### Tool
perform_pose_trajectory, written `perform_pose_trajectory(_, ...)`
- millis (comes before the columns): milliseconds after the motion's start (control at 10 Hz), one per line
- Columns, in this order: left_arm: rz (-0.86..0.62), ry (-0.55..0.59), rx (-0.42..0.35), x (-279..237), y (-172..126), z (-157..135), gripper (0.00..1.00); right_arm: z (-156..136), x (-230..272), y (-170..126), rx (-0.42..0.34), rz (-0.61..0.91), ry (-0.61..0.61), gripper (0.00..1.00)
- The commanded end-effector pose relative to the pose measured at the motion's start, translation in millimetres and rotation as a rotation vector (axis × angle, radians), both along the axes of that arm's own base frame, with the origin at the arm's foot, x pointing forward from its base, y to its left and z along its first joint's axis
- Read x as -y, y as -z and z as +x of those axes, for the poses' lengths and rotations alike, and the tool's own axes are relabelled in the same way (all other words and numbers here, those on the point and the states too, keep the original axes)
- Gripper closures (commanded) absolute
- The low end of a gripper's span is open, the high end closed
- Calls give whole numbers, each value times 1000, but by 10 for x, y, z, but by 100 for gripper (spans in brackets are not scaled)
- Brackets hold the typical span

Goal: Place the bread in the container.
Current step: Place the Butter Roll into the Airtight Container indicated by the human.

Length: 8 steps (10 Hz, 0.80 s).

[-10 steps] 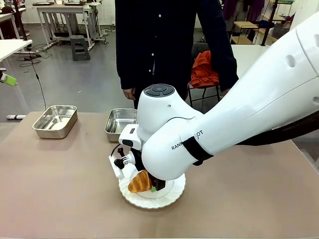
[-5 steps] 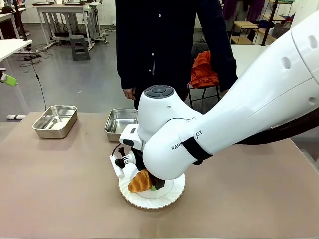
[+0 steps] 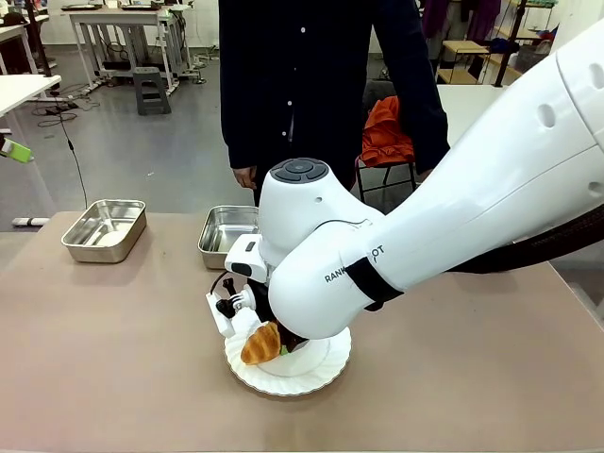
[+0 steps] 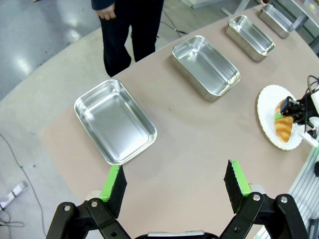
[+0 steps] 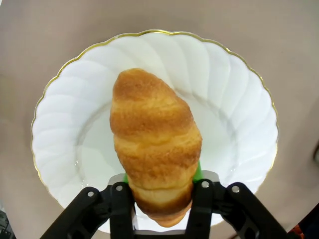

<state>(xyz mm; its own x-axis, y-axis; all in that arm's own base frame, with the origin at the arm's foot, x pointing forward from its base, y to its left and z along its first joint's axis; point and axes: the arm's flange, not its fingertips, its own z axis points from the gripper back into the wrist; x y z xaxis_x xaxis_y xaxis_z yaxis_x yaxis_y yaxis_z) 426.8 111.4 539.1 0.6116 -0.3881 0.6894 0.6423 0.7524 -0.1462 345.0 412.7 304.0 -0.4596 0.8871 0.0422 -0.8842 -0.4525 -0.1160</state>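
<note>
Right tool point(image 5: 159, 196) clamps the bread point(image 5: 154, 149) over the white plate point(image 5: 239, 99) — left tool point(image 4: 174, 181) hangs spread, holding nothing.

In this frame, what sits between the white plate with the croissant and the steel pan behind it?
Bare tabletop: in the left wrist view, nothing lies between the plate, where the right gripper grips the croissant, and the nearest pan.

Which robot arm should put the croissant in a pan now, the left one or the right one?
Probably the right. Its gripper already has its fingers closed on the croissant over the plate. The left gripper hangs open and empty, away from the croissant, above the table near a pan.
</note>
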Motion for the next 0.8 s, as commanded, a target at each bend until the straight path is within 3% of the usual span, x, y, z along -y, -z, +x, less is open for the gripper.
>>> perform_pose_trajectory(0,-3,-8,5,-4,-9,-7,0,-10,1,8,-3,-4,-1,44)
perform_pose_trajectory(100,-3,-8,5,-4,-9,-7,0,-4,80,-377,12,35,62,52)
perform_pose_trajectory(400,-3,-8,5,-4,-9,-7,0,358,416,-1794,108,74,313,52)
perform_pose_trajectory(600,-3,-8,5,-4,-9,-7,0,748,715,-2399,143,100,472,52)
perform_pose_trajectory(700,-3,-8,5,-4,-9,-7,0,1016,935,-2629,147,91,630,52)
